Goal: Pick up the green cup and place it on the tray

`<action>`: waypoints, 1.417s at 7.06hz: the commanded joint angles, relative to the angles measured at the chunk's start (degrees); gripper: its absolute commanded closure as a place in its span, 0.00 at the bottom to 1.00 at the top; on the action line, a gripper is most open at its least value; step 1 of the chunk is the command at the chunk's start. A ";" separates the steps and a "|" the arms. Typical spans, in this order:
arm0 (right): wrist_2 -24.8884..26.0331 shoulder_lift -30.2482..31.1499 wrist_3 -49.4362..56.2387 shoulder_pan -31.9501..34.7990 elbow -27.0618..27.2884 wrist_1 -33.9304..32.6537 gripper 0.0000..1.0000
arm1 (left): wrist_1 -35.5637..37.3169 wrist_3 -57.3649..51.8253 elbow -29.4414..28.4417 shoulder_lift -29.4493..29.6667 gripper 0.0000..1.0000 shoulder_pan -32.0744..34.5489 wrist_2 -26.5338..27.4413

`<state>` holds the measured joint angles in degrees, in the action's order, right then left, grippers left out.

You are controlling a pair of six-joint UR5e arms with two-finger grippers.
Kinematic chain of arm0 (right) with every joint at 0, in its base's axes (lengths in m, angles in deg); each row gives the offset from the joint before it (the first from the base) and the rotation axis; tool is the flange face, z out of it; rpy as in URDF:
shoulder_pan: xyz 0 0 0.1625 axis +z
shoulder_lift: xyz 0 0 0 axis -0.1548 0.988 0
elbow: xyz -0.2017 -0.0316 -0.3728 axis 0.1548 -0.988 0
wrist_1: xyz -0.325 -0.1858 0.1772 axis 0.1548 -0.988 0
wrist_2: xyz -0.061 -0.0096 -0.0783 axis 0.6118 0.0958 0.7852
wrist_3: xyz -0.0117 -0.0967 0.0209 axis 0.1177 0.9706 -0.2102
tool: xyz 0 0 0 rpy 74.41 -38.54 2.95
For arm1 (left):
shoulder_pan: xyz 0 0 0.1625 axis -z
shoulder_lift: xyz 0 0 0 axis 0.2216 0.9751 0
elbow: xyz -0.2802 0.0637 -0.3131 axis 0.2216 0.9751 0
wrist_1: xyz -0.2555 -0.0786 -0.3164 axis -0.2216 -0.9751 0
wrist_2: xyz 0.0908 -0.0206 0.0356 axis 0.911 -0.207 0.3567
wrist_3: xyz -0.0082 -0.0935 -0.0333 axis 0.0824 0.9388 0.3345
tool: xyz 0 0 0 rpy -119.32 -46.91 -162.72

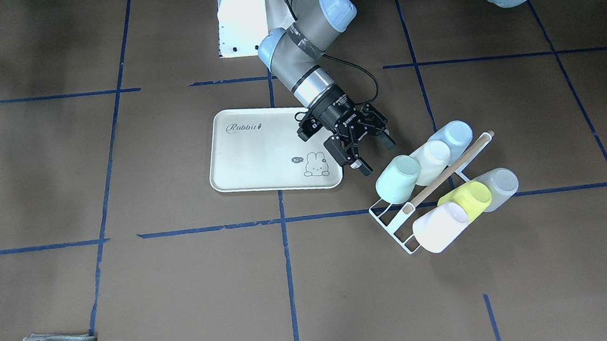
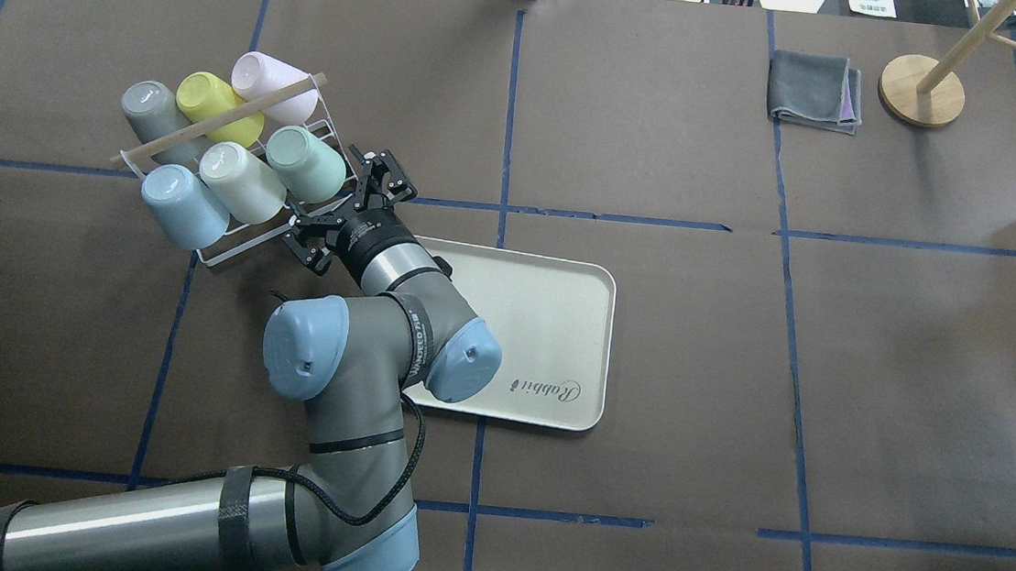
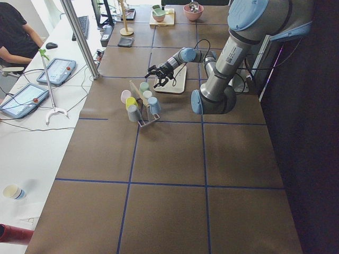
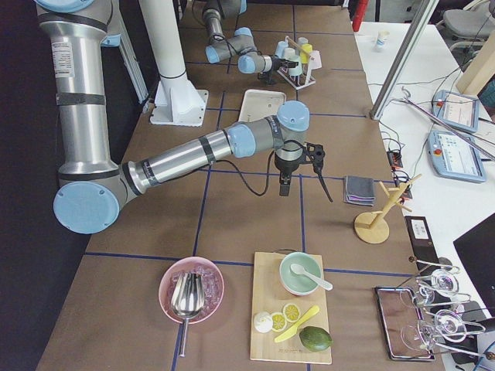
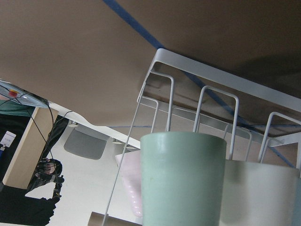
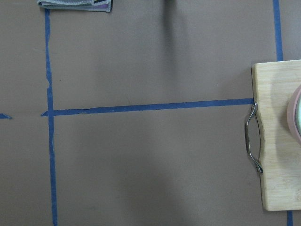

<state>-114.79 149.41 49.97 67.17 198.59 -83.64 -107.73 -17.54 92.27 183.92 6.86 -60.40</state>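
Pale mint green cup (image 1: 397, 179), smooth, no handle, sits tilted on the wire rack (image 1: 391, 216), at the end nearest the tray (image 1: 259, 157). Left gripper (image 1: 377, 155) spread wide just beside it, bare table around. Right gripper (image 4: 305, 184): can't tell.

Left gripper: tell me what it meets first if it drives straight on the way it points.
Most likely the green cup. The left gripper, jaws open, points at it, and the wrist view shows the cup centred just ahead. Nothing shows between them, though the exact depth is unclear.
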 commanded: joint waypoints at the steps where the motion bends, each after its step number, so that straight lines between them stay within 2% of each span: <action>1: -0.02 0.48 0.00 0.04 -0.13 0.12 0.00 | 0.26 0.23 -4.18 1.60 0.00 -0.68 1.36; 7: -2.48 0.74 0.17 2.13 -0.04 -0.06 0.00 | -1.93 0.84 -8.24 1.88 0.00 0.72 4.17; 10: -2.40 0.75 5.45 4.43 -2.06 -0.06 0.00 | -3.96 0.93 -11.14 1.61 0.00 1.96 4.96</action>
<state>-117.19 150.39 54.27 71.02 197.27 -83.71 -111.18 -16.66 82.08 185.63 8.61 -55.71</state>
